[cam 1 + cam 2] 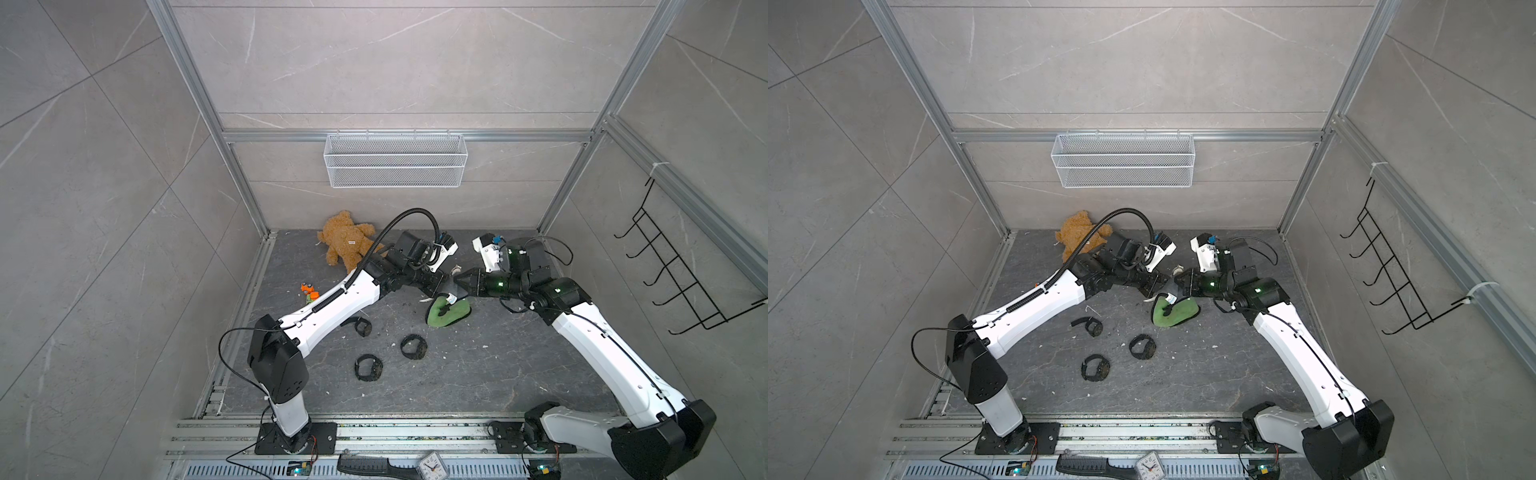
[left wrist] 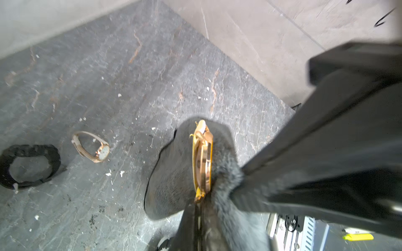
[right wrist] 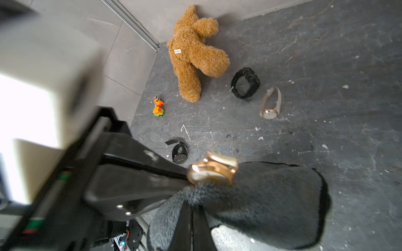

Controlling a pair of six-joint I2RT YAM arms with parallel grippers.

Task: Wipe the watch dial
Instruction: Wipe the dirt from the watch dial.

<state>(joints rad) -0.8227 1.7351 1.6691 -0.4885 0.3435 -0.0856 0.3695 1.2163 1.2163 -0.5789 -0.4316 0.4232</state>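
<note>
Risks prying the rose-gold watch (image 2: 202,160), lower centre of frame, from the clenched left gripper (image 2: 198,208) through overpressing by the right gripper (image 3: 192,208) clamped on grey fleecy cloth (image 3: 272,195).

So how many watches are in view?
6: one gold watch against the grey cloth; a beige-strap watch and a black watch beside it; three more black ones on open floor. Others may be hidden.

teddy bear (image 1: 348,242), comb (image 1: 374,464) (black), clock (image 1: 432,464)
</note>
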